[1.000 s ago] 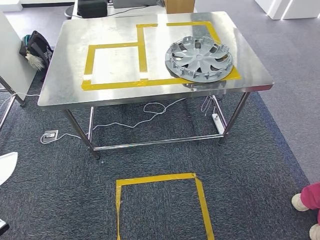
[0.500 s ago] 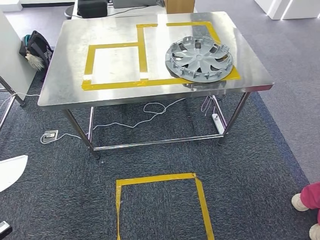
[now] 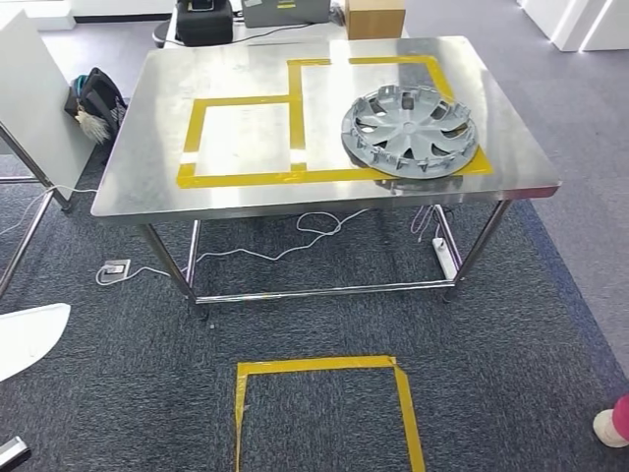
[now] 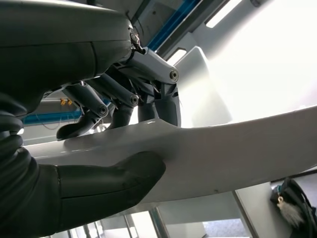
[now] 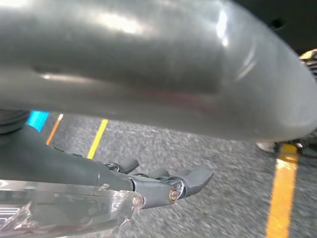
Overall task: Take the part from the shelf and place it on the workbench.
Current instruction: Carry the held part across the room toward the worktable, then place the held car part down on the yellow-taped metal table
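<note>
- The part, a pale, smooth, curved panel, is held in the left hand, off to the robot's left and well short of the workbench; in the head view just a white corner pokes in at the left edge, the rest cut off.
- In the left wrist view the thick thumb presses one face of the part and the dark fingers curl over the other, so the hand grips it. Bright glare washes out the background behind it.
- The right hand shows in its wrist view with fingers stretched out nearly straight. A clear plastic edge lies along it; whether the hand grips this cannot be told. A large blurred grey rounded form covers much of that view and is hard to identify.
- The workbench is a steel table marked with yellow tape. A silver wheel cover rests on its right part.
- A yellow tape square on the carpet is cut off by the lower edge.
- A shoe and pink trouser leg of a person are cropped at the right edge.
- Compared with a second ago, the whole head view has shifted: the table sits lower and further right, which is camera movement. More of the white corner shows, and less of the person.
</note>
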